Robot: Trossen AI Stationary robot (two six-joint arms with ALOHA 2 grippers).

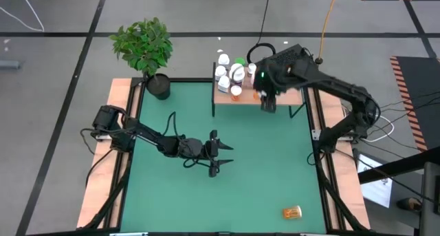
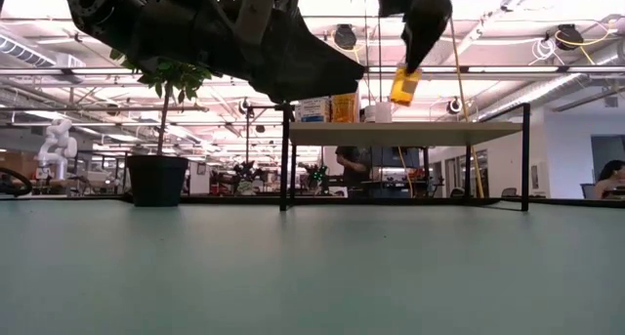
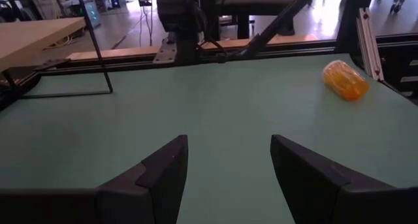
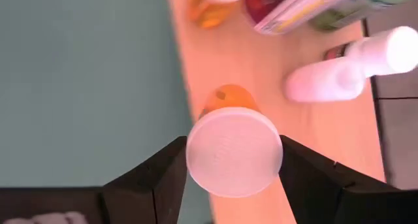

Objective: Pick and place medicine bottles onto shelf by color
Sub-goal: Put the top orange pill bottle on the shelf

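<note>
My right gripper (image 1: 267,102) is shut on an amber bottle with a white cap (image 2: 404,85) and holds it above the light-wood shelf (image 1: 278,102) at the table's far side. Several white, amber and one green-capped bottles (image 1: 230,72) stand on the shelf's left part. Another amber bottle (image 1: 292,212) lies on its side on the green mat near the front right; it also shows in the left wrist view (image 3: 346,79). My left gripper (image 1: 223,157) is open and empty above the middle of the mat. My right gripper pinches the bottle's white cap (image 4: 234,151) between its two fingers, one on either side. The fingers come from above, pointing down. The amber body (image 4: 224,97) hangs below the cap, slightly tilted, clear of the shelf board (image 2: 430,132).
A potted plant (image 1: 146,50) stands at the mat's far left corner. Wooden rails (image 1: 103,160) run along both sides of the table. The shelf stands on thin black legs (image 2: 284,164). The right part of the shelf board (image 4: 294,132) is bare.
</note>
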